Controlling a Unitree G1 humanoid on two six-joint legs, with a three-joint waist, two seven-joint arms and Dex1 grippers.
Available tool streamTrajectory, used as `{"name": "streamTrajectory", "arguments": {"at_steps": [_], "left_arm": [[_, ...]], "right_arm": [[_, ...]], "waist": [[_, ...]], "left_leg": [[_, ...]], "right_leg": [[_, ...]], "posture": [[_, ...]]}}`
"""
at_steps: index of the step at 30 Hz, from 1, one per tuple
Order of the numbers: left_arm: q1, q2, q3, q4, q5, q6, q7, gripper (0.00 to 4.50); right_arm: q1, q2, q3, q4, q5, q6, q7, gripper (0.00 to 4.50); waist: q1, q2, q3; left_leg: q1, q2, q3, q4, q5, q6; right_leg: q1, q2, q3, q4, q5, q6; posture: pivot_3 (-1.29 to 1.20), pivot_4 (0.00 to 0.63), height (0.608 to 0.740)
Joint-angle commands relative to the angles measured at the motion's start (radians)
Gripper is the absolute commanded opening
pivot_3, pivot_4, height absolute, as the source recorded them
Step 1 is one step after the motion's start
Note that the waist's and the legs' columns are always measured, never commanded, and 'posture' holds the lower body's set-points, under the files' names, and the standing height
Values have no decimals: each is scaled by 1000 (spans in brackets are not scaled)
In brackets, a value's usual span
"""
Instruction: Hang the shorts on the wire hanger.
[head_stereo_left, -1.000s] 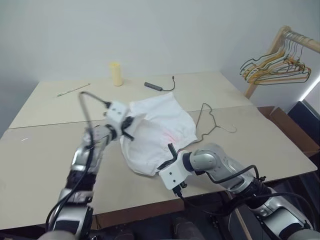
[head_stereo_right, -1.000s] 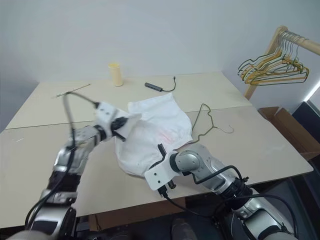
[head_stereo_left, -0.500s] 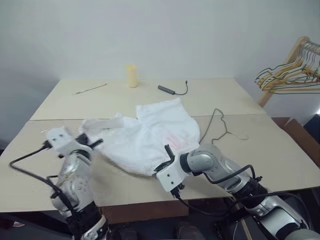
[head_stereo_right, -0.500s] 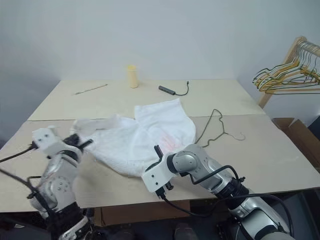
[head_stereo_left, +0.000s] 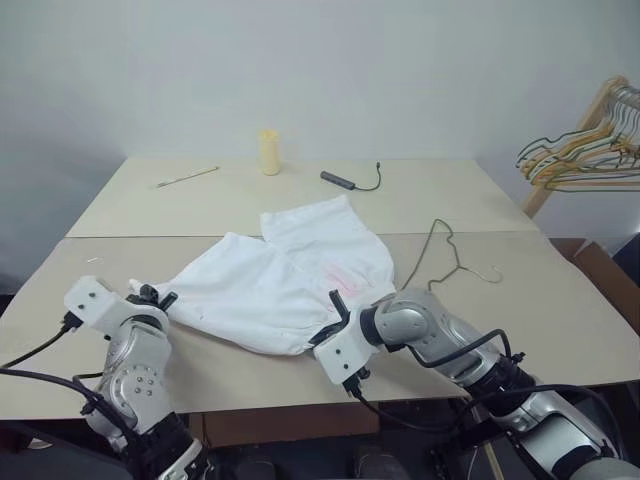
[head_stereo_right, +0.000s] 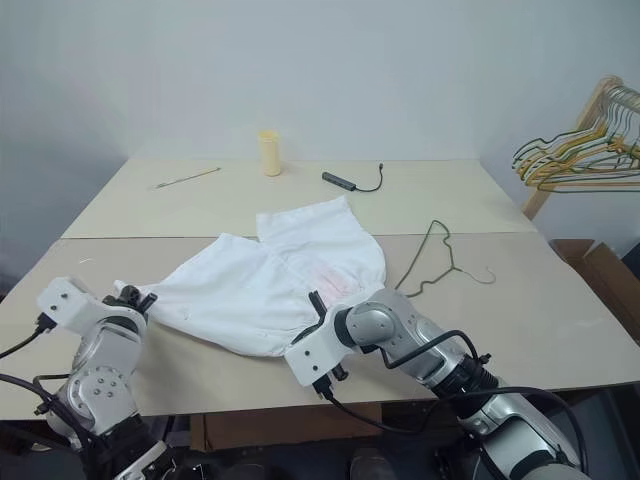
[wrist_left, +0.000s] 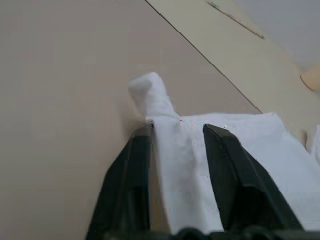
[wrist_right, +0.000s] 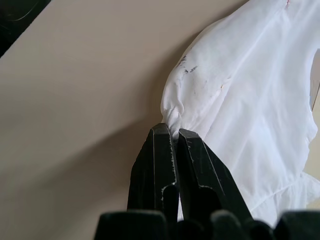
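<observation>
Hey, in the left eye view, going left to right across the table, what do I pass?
Left gripper → shorts → wire hanger → hangers on the rack.

White thin-fabric shorts (head_stereo_left: 285, 280) lie spread on the surface (head_stereo_left: 560, 320), toward its front edge, left of centre. Thin dark wire hanger (head_stereo_left: 445, 255) lies flat just right of the shorts, apart from them. Pale yellow cylindrical cup (head_stereo_left: 268, 152) stands near the back edge; dark slim adapter with cable (head_stereo_left: 345, 180) lies right of it, thin stick (head_stereo_left: 187, 177) left of it. Wooden rack with clustered wire hangers (head_stereo_left: 580, 155) stands beyond the right edge.
</observation>
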Motion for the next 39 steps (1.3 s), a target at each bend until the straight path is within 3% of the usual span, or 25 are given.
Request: {"name": "streamTrajectory", "arguments": {"at_steps": [1, 6, 8, 12, 13, 16, 17, 24, 27, 31, 39], "left_arm": [[35, 25, -69, -17, 58, -33, 4, 2919], [66, 132, -87, 35, 274, -179, 104, 4472], [64, 202, -65, 62, 318, -252, 96, 4472], [68, 406, -79, 148, 319, -383, -107, 4472], [84, 488, -99, 176, 298, -428, -236, 4472], [259, 816, -262, 253, 468, -736, -566, 4472], [288, 857, -273, 270, 469, -787, -616, 4472], [407, 1182, -278, 491, 441, -1244, -1066, 4472], [382, 1309, -345, 628, 544, -1348, -1144, 4472], [245, 1335, -483, 776, 637, -1433, -1157, 4472], [-3, 1191, -665, 1003, 822, -1528, -982, 4472]], "right_arm": [[-15, 0, -27, -6, 7, -14, -6, 0], [-15, -1, -29, -5, 5, -11, -4, 0], [-13, -2, -31, -6, 8, -8, -3, 0], [-15, -2, -32, -6, 10, -5, -2, 0], [-17, -3, -32, -2, 8, -9, -2, 0], [-20, -2, -31, 3, 5, -14, -4, 0], [-21, -1, -30, 2, 5, -13, -3, 0], [-33, 3, -34, -2, 16, 8, 22, 0], [-35, 8, -34, 1, 14, 6, 23, 0], [-30, 17, -30, 1, 10, 8, 17, 0], [-21, 22, -35, -12, -2, 26, 8, 0]], "waist": [[0, 0, 0], [-4, 0, 0], [-3, 0, 0], [-1, 1, 1], [1, 1, 1], [-3, 4, 3], [-3, 5, 3], [-1, 9, 6], [0, 10, 7], [3, 11, 8], [1, 10, 7]], "left_leg": [[0, 0, 0, 0, 0, 0], [0, 1, 0, 0, 0, 0], [1, 1, 0, -1, 0, 0], [0, 1, 0, -2, 0, -1], [0, 1, 0, -2, 0, -1], [-1, 2, 2, -3, 1, -4], [-2, 2, 2, -4, 1, -6], [-3, 7, 7, -8, 1, -6], [-3, 8, 8, -9, 1, -6], [-2, 8, 10, -9, 1, -6], [-3, 8, 11, -9, 1, -6]], "right_leg": [[0, 0, 0, 0, 0, 0], [0, 1, 0, 0, 0, 0], [0, 1, 0, 0, 0, -1], [-1, 1, -1, 0, -1, -1], [-2, 0, -1, 0, -1, -1], [-5, 0, -2, 0, -3, -4], [-7, 0, -2, 1, -8, -11], [-14, 1, -2, 6, -11, -15], [-14, 2, -3, 6, -13, -13], [-14, 1, -2, 6, -15, -5], [-14, 2, -2, 7, -10, -7]], "posture": [[-6, 0, 740], [-8, 0, 740], [-5, 0, 740], [-1, 0, 740], [0, 0, 740], [4, 0, 740], [3, 0, 740], [0, 0, 740], [1, 0, 740], [-5, 0, 740], [-24, 0, 740]]}}
